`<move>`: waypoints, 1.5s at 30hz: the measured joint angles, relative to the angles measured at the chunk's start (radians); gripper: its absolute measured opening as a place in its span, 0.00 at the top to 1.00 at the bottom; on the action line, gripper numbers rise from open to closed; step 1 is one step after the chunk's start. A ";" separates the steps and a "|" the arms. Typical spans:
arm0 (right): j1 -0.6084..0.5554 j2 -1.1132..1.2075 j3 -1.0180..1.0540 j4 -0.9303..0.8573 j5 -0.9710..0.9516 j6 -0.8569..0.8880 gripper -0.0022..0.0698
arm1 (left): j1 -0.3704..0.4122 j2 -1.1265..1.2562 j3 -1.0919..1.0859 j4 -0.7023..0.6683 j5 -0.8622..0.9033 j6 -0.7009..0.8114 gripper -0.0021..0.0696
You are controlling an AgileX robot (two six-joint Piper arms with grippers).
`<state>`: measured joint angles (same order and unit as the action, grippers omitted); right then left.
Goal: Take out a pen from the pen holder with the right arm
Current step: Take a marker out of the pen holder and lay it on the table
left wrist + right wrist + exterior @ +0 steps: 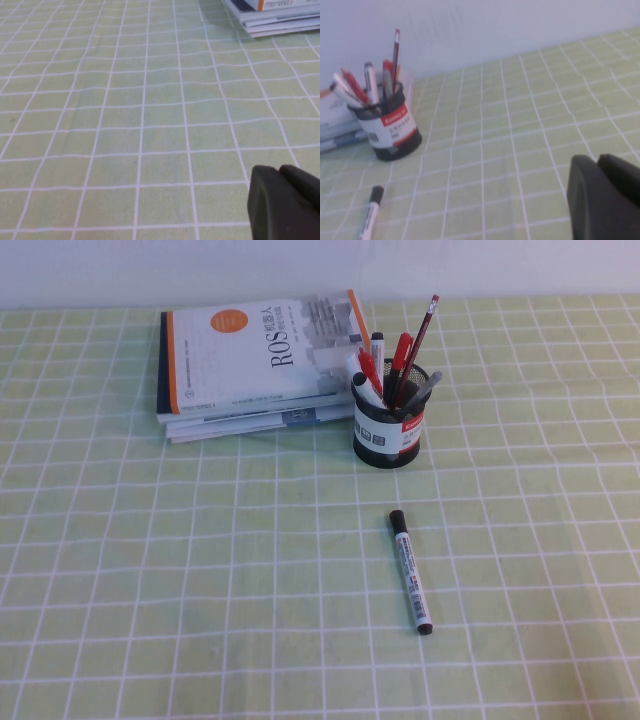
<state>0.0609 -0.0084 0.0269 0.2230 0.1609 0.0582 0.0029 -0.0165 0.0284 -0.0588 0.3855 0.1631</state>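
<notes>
From my remote station: a table (150,620) under a green checked cloth fills the high view, with neither arm reaching into that view. At the far side a stack of books (250,350) lies flat, out of the working area. Just beside the stack's right end stands the black mesh pen holder (388,435), upright with open cloth on its near and right sides, which I judge leaves the right arm a clear approach. A black-capped white marker (411,570) lies flat on the cloth in front of the holder, well apart from it, pointing roughly toward and away from the robot. Whether this is the pen the task asks for, already taken out and laid down, or a stray one, I cannot tell. The holder's pens, among them a red pen (400,352) and a tall dark red pencil (428,320), lean outward against the rim with their upper ends free above it, so each offers a length to pinch. The right gripper (600,172) shows only in its own wrist view, hanging above bare cloth well to the side of the holder. It is clenched tight, with nothing between its jaws and touching nothing. The left gripper (281,175) sits over empty cloth well short of the books, apparently parked. I cannot tell whether it is released or clenched.
</notes>
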 joint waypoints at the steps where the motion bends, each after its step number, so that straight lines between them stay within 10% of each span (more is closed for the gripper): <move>1: 0.000 0.000 0.000 0.010 -0.027 0.000 0.99 | 0.000 0.000 0.000 0.000 0.000 0.000 0.98; 21: 0.000 0.023 -0.038 0.320 0.011 0.000 0.99 | 0.000 0.000 0.000 0.000 0.000 0.000 0.98; 45: 0.023 0.828 -0.535 0.339 0.453 -0.317 0.99 | 0.000 0.000 0.000 0.000 0.000 0.000 0.98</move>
<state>0.0840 0.8200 -0.5077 0.5617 0.6137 -0.2592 0.0029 -0.0165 0.0284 -0.0588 0.3855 0.1631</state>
